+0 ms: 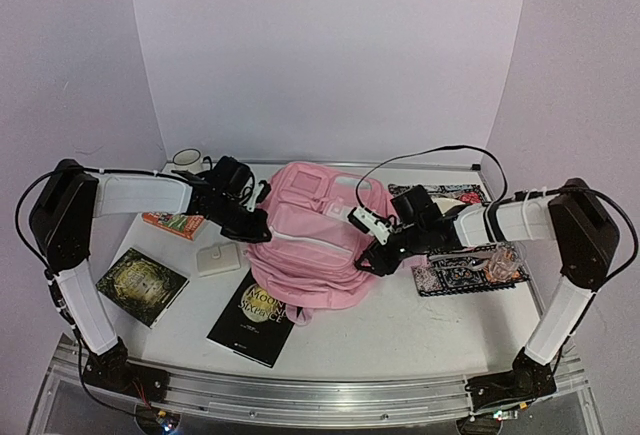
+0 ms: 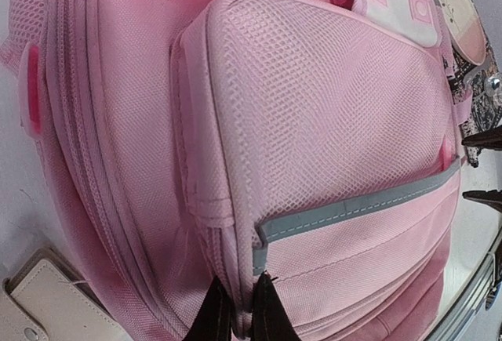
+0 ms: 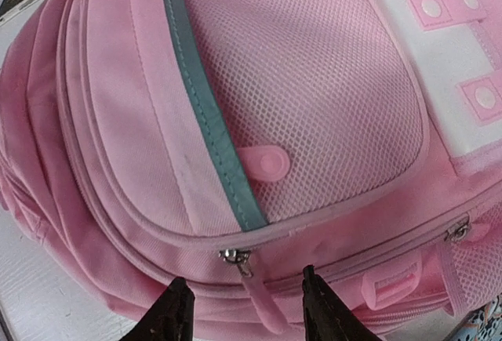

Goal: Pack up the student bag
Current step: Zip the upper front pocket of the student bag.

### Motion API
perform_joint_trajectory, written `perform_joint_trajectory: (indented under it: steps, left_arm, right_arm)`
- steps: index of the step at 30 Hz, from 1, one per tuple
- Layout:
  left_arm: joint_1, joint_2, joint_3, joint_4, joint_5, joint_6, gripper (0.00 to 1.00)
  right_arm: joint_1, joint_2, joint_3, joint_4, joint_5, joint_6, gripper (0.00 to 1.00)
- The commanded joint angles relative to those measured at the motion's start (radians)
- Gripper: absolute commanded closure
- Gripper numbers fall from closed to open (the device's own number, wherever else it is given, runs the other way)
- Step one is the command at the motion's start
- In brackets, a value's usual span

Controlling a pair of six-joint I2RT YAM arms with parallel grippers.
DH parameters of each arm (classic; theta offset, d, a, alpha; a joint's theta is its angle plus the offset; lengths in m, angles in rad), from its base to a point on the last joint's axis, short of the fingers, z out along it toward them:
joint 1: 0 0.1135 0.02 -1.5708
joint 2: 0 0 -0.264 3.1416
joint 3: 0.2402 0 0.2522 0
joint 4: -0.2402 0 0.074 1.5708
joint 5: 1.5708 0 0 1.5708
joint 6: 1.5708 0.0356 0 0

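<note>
The student bag [image 1: 310,230] is a big pink backpack lying front-up in the middle of the table. My left gripper [image 1: 262,225] is at its left side. In the left wrist view the gripper [image 2: 239,313] is shut on a fold of the bag's side seam [image 2: 235,278], beside the grey-trimmed mesh pocket [image 2: 329,121]. My right gripper [image 1: 375,255] is at the bag's right side. In the right wrist view it [image 3: 247,313] is open, its fingers either side of a pink zipper pull [image 3: 267,294] hanging from a metal slider [image 3: 235,256], not touching it.
A black book [image 1: 252,323] lies in front of the bag, partly under it. A dark book [image 1: 141,285], an orange book [image 1: 175,223] and a white wallet [image 1: 218,259] lie at the left. Patterned flat items [image 1: 470,267] lie at the right. A mug [image 1: 186,157] stands at the back left.
</note>
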Motion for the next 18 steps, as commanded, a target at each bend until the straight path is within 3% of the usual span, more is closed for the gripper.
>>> perform_joint_trajectory:
  steps: [1, 7, 12, 18]
  left_arm:
    - [0.008, 0.022, 0.048, 0.018, -0.007, 0.065, 1.0]
    - [0.01, 0.021, 0.044, 0.018, 0.001, 0.072, 1.0]
    - [0.016, 0.013, 0.03, 0.011, 0.024, 0.085, 1.0]
    - [0.02, -0.001, -0.009, -0.018, 0.024, 0.126, 1.0]
  right_arm:
    - [0.003, 0.054, 0.068, -0.051, 0.009, -0.017, 0.55]
    - [0.003, 0.079, 0.102, -0.11, -0.004, -0.034, 0.74]
    - [0.003, 0.097, 0.126, -0.159, 0.065, -0.036, 0.99]
    - [-0.021, 0.078, 0.16, -0.168, 0.25, 0.021, 1.0]
